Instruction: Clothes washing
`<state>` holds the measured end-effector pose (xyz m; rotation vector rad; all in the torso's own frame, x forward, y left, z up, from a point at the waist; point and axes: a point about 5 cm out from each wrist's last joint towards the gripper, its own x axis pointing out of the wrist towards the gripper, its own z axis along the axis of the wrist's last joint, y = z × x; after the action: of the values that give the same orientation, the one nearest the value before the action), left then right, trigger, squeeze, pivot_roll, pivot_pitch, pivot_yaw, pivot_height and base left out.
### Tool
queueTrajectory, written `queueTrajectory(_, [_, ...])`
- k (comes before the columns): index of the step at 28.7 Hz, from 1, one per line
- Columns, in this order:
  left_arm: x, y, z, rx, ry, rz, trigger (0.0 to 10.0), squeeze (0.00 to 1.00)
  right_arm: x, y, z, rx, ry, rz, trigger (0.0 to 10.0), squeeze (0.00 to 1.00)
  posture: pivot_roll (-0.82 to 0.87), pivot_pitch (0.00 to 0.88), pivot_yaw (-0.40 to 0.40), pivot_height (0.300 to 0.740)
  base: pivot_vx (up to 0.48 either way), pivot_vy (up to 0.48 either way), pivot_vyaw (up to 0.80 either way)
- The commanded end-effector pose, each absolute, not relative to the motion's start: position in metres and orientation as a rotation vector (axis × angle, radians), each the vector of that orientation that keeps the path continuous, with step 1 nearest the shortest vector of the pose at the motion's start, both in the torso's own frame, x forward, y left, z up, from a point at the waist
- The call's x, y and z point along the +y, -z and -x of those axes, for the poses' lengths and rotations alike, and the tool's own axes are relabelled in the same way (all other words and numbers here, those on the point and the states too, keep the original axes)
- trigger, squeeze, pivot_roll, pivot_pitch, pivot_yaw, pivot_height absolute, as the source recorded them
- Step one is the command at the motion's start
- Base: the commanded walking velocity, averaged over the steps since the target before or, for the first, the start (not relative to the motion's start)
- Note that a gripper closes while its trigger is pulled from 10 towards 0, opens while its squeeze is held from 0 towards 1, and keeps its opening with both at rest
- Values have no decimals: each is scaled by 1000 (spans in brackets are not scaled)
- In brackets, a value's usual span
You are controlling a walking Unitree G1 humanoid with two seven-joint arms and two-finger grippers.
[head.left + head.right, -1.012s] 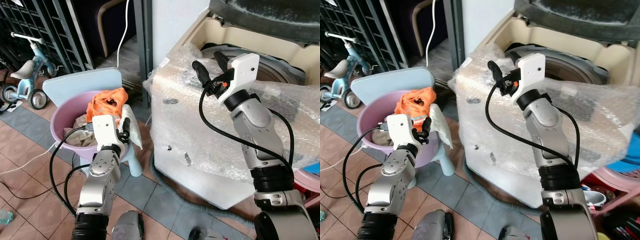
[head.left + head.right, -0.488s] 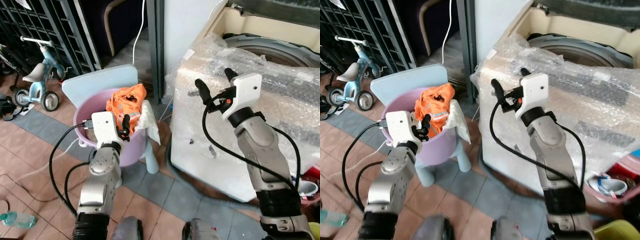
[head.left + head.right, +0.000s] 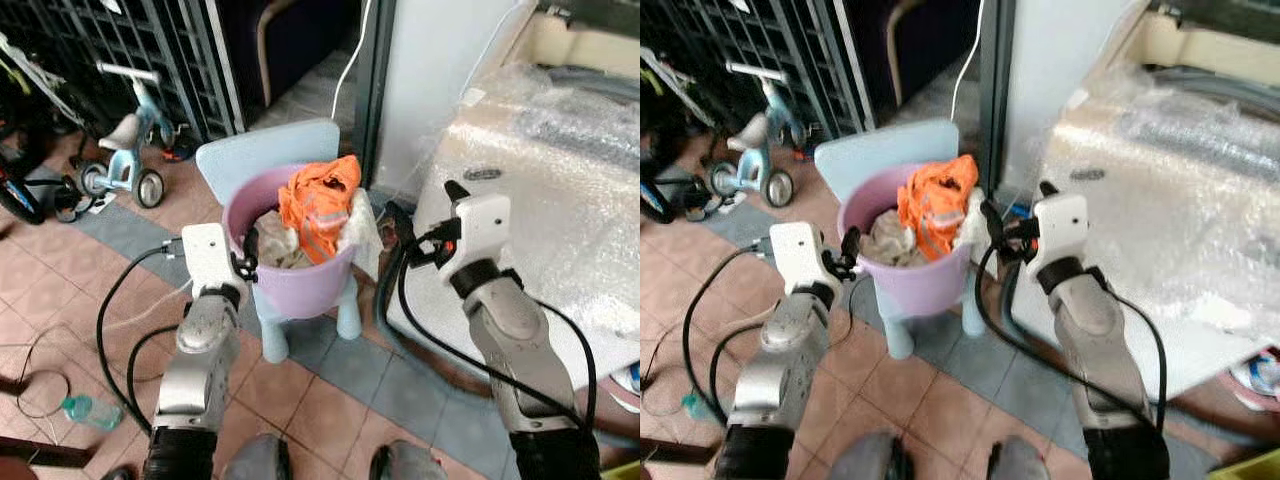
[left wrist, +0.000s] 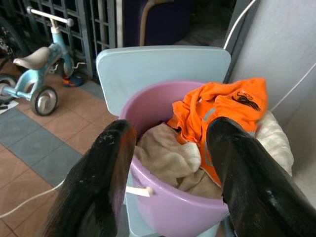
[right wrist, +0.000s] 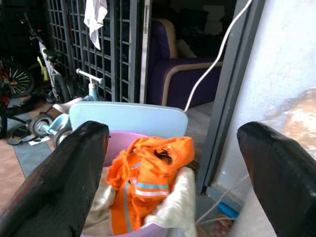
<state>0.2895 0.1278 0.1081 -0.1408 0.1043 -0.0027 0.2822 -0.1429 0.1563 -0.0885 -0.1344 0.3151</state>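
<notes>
A purple basin (image 3: 300, 285) stands on a light blue child's chair (image 3: 268, 160). An orange garment (image 3: 318, 205) lies on top of the pile, beige cloths (image 3: 272, 245) lie beneath it, and a white cloth (image 3: 366, 232) hangs over the right rim. My left gripper (image 3: 246, 252) is at the basin's left rim, open, with nothing between its fingers (image 4: 106, 163). My right gripper (image 3: 425, 222) hangs open just right of the basin, facing the orange garment (image 5: 148, 168), with nothing held.
The washing machine (image 3: 550, 150), wrapped in bubble wrap, stands at the right. A blue tricycle (image 3: 115, 150) and black metal grilles (image 3: 170, 50) are at the back left. Cables and a plastic bottle (image 3: 85, 410) lie on the tiled floor. A purple armchair (image 5: 182, 64) sits behind.
The view has swung from the washer toward the basin. My right gripper has come off the washer's top and down beside the basin. Both grippers stay open.
</notes>
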Motion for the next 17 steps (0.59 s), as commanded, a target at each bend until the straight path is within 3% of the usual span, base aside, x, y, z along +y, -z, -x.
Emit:
queueTrajectory(1, [137,-108,-287,97,-29,135,10000,0,-130,-164,-282,-163,-363,84,10000,0,-47,104,57,740,337,0,794])
queueTrajectory(10, [138,-109,-289,89,-16,126,10000,0,-127,-170,-289,-175,-360,78,10000,0,-18,124,73,740,405,0,88])
queueTrajectory(17, [137,-106,-282,96,-41,145,10000,0,-123,-168,-288,-169,-380,85,10000,0,-19,130,41,740,455,0,0])
